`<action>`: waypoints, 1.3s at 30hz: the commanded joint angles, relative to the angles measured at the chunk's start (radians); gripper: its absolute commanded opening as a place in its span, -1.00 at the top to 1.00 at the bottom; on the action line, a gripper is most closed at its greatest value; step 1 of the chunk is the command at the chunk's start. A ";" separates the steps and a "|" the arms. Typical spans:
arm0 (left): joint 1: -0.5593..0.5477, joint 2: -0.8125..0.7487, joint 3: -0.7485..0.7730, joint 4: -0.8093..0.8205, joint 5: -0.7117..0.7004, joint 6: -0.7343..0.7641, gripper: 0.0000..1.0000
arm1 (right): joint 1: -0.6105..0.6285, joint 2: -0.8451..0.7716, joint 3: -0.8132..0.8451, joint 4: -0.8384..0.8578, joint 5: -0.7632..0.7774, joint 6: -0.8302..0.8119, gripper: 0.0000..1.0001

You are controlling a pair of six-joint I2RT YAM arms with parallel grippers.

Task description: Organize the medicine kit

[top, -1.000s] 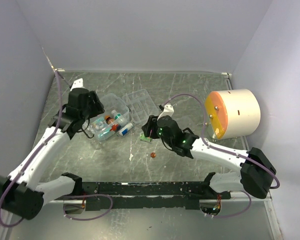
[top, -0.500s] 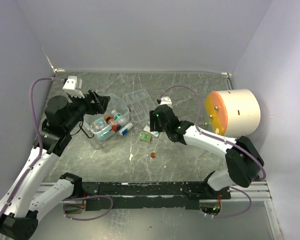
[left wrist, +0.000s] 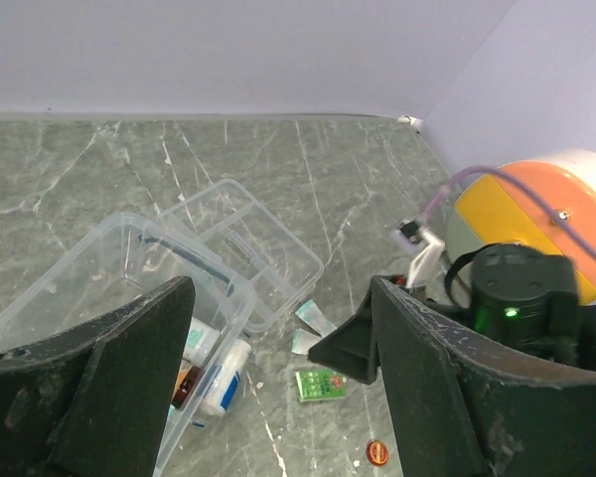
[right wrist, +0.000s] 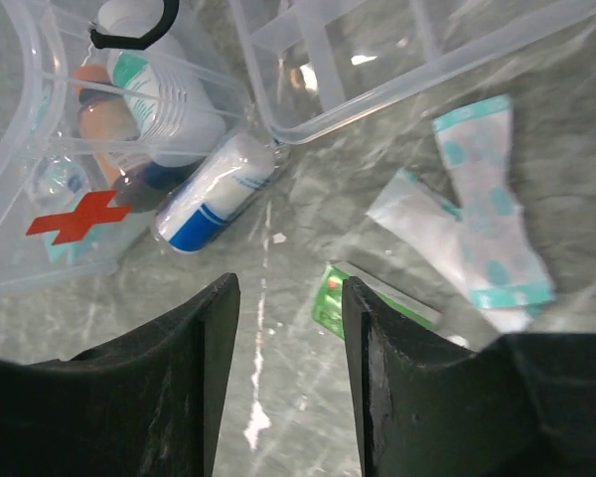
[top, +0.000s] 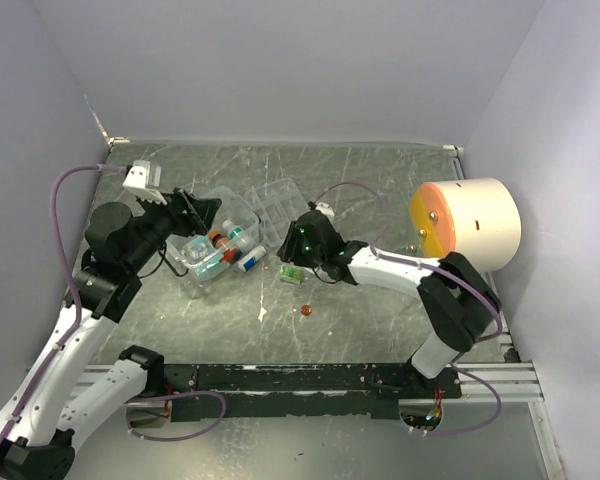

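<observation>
The medicine kit (top: 218, 243) is a clear box with a red cross (right wrist: 74, 219) and a black handle (right wrist: 129, 35), and it holds bottles. Its clear divided tray (top: 280, 203) lies just to the right of it. A white roll with a blue band (right wrist: 219, 194) lies against the box. A green packet (top: 292, 273) and pale sachets (right wrist: 477, 199) lie on the table. My left gripper (top: 195, 212) hovers open and empty over the box's left end. My right gripper (top: 298, 245) is open and empty, low over the green packet (right wrist: 330, 293).
A big cream cylinder with an orange face (top: 465, 228) stands at the right. A small red disc (top: 306, 311) lies in front of the green packet. Grey walls close in the table at the left, back and right.
The left wrist has drawn back to the left and up, its gripper still by the box. The right arm has folded in, and its gripper stays by the green packet.
</observation>
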 commanded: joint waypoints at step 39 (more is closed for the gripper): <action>-0.027 -0.102 -0.022 0.021 -0.038 0.003 -0.65 | 0.115 0.401 0.194 0.098 0.239 0.640 0.63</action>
